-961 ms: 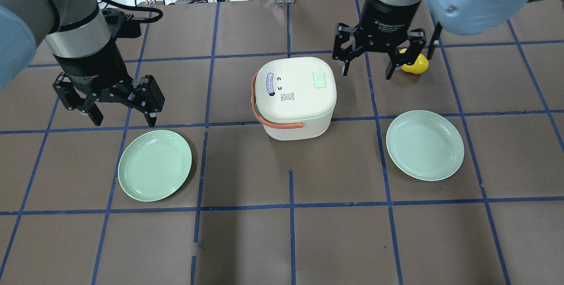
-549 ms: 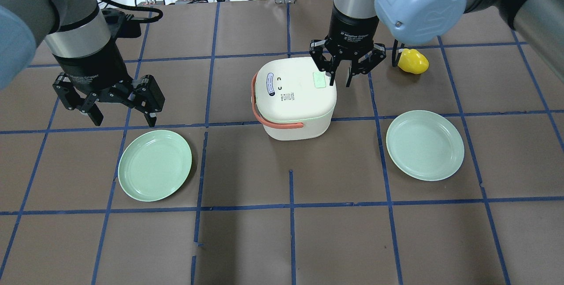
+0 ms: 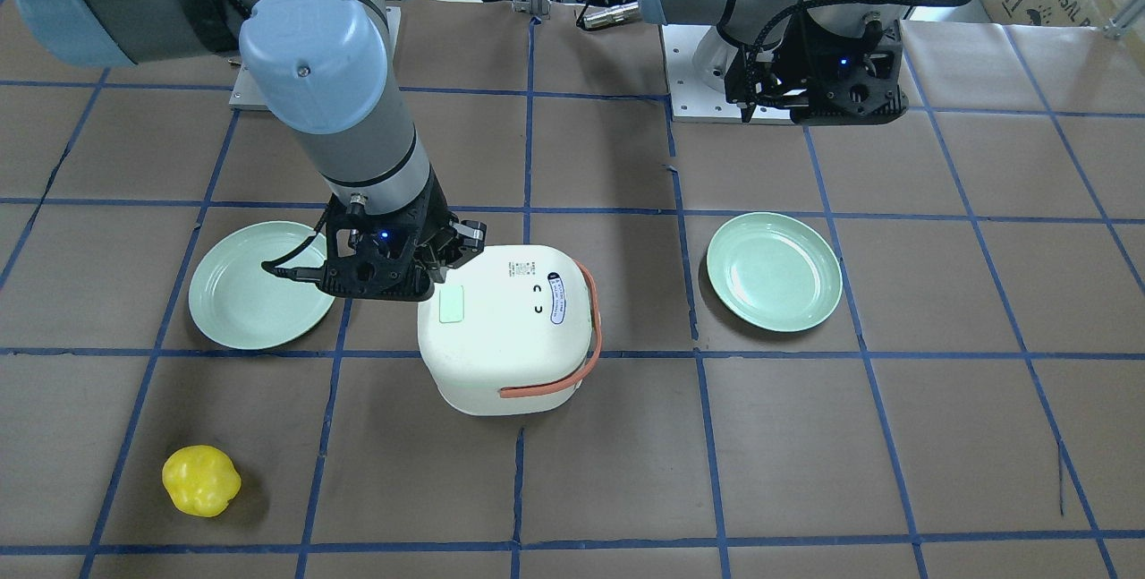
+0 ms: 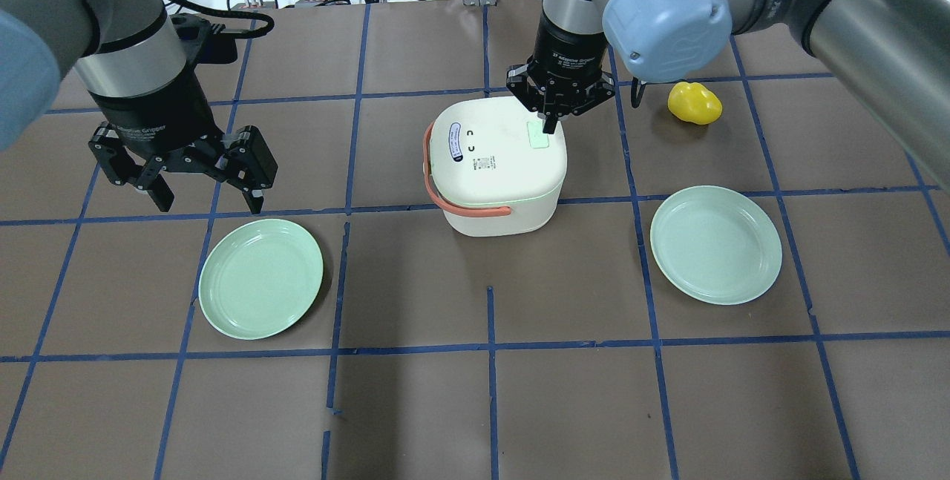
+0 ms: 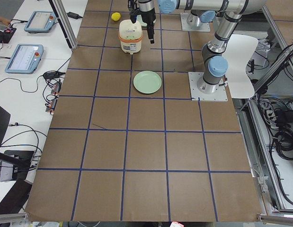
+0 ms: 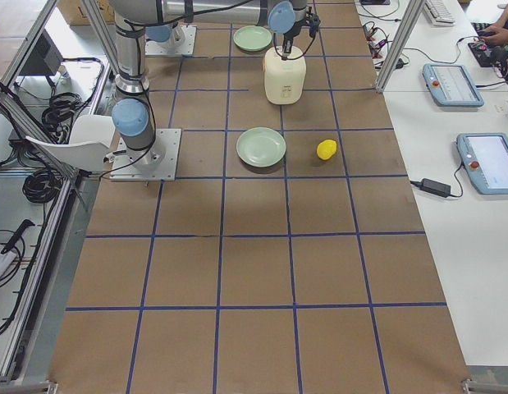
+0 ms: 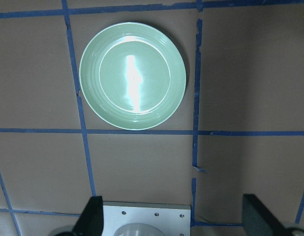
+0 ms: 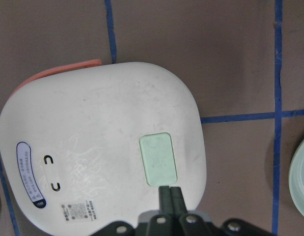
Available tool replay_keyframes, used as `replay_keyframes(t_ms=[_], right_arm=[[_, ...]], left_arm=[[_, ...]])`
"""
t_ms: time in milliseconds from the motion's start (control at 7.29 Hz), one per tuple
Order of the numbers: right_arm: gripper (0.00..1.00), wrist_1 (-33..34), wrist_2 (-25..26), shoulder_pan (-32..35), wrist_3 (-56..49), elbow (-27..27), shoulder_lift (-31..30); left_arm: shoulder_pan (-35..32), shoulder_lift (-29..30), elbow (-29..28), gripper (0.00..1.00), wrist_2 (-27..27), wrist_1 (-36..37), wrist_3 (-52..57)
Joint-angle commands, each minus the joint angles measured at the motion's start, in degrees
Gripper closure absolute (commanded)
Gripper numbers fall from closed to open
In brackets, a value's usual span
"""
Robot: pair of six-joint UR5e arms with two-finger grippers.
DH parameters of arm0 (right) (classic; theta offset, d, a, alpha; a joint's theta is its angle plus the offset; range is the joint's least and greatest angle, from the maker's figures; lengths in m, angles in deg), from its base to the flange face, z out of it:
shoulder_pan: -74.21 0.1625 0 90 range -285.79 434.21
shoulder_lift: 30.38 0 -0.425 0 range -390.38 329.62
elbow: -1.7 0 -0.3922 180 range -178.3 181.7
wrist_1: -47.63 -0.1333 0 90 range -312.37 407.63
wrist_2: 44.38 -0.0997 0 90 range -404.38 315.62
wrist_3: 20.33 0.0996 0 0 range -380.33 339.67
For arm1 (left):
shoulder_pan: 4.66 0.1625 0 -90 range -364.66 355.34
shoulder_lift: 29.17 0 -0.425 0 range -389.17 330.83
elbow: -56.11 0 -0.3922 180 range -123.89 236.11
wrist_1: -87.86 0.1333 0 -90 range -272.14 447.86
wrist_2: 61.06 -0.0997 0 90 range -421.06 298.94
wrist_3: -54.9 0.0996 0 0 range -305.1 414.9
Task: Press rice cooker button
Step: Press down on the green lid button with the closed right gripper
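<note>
Rice cooker (image 4: 499, 165) stands near the middle of the bench (image 4: 475, 391), white and squat, with its lid down and its orange strap handle (image 4: 445, 198) lying along the side that faces the robot's left. On the lid there is a pale green rectangular button (image 4: 537, 134), near the edge on the robot's right side.

The right tool (image 4: 550, 124) hangs directly over this lid. Its two fingers (image 8: 170, 199) are pressed together, with nothing between them, and the joined tips point at the edge of the green button. In the right wrist view the tips lie just at the border of the button; whether they already touch it, I cannot tell.

The left tool (image 4: 206, 202) is well apart from the cooker, over the bench on the robot's left, with its fingers spread wide and nothing held. A green plate (image 4: 260, 278) lies just in front of it. A second green plate (image 4: 715, 244) lies on the robot's right side of the cooker, and a small yellow object (image 4: 694, 103) rests on the bench beyond it, near the right arm.
</note>
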Motion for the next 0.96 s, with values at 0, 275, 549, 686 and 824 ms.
replay_keyframes(t_ms=[0,275,549,686,824], right_arm=[[0.88,1.7,-0.1,-0.2,-1.1,0.1,1.5],[0.87,4.4,-0.1,0.0,-1.1,0.6,3.4],[0.86,4.3,0.0,0.0,-1.1,0.1,3.8],[0.84,4.1,-0.1,0.0,-1.1,-0.1,3.1],[0.82,3.7,-0.1,0.0,-1.1,-0.4,3.1]], left_arm=[[0.0,0.0,0.0,0.00,0.0,0.0,0.1],[0.0,0.0,0.0,0.00,0.0,-0.1,0.0],[0.0,0.0,0.0,0.00,0.0,0.0,0.0],[0.0,0.0,0.0,0.00,-0.1,0.0,0.0],[0.0,0.0,0.0,0.00,0.0,0.0,0.0]])
